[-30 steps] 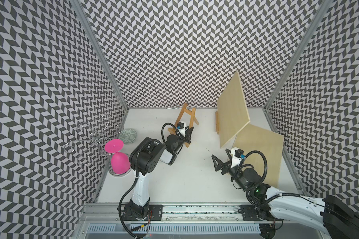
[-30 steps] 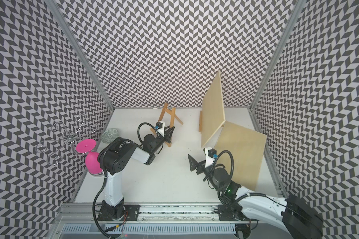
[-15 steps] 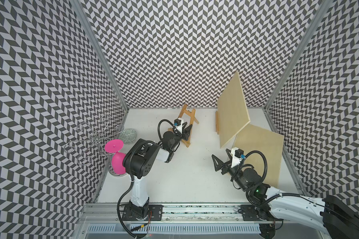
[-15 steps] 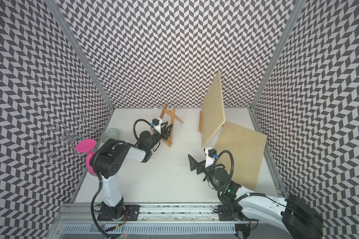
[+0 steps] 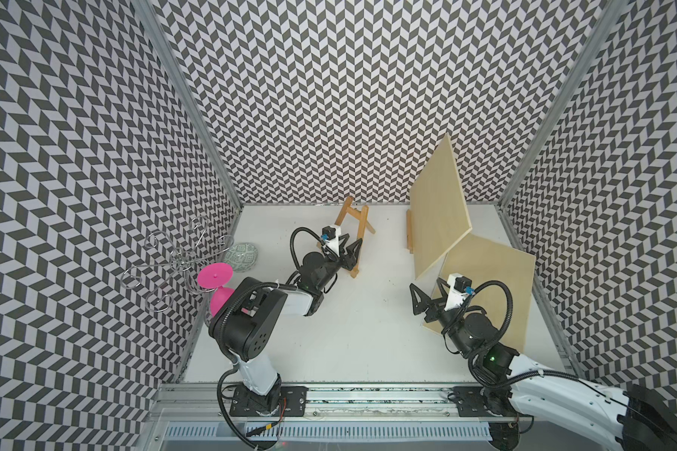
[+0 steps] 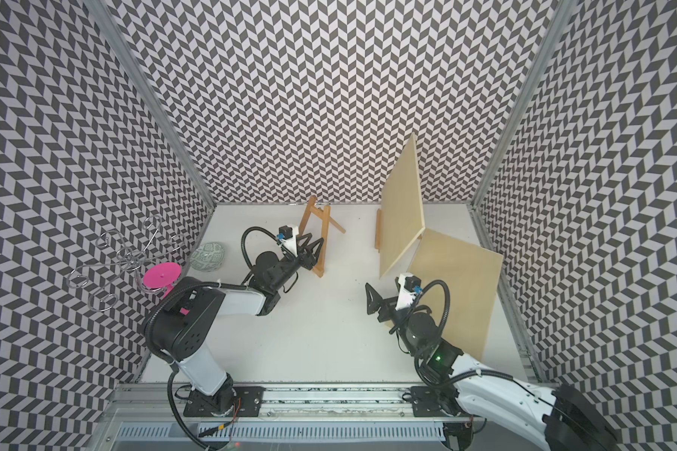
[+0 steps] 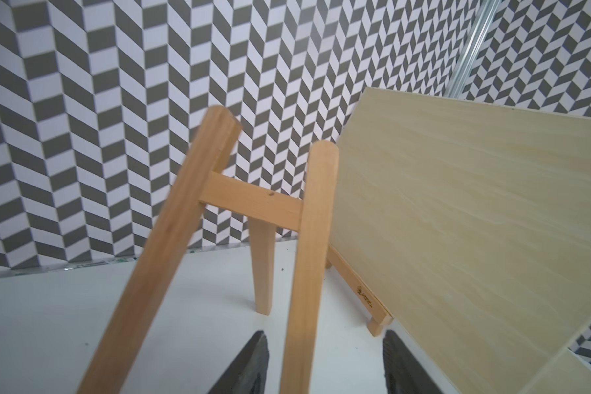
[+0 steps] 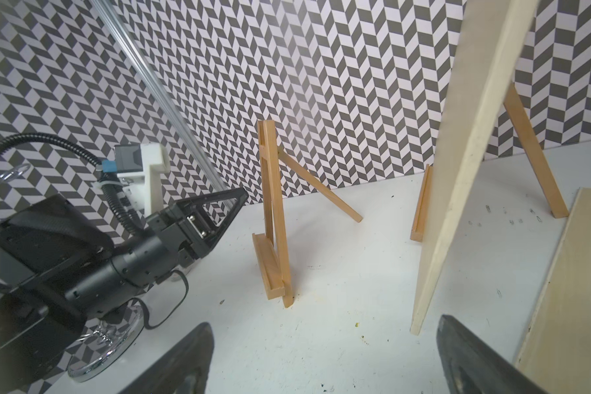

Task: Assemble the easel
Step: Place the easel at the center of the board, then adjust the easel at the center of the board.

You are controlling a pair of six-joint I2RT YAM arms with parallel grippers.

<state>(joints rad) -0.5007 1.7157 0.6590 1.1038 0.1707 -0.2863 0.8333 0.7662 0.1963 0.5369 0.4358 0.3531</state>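
Here, left claw (image 5: 351, 246) spread loosely, seemingly astride the easel (image 5: 362, 226) leg; right claw (image 5: 426, 284) gapes empty.

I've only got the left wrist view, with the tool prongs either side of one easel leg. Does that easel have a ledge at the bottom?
Observer: Yes. The right wrist view shows a ledge across the foot of the small easel.
Operator: Where's the right tool?
Observer: The right tool is open and empty, and it hovers by the lower corner of the propped board.
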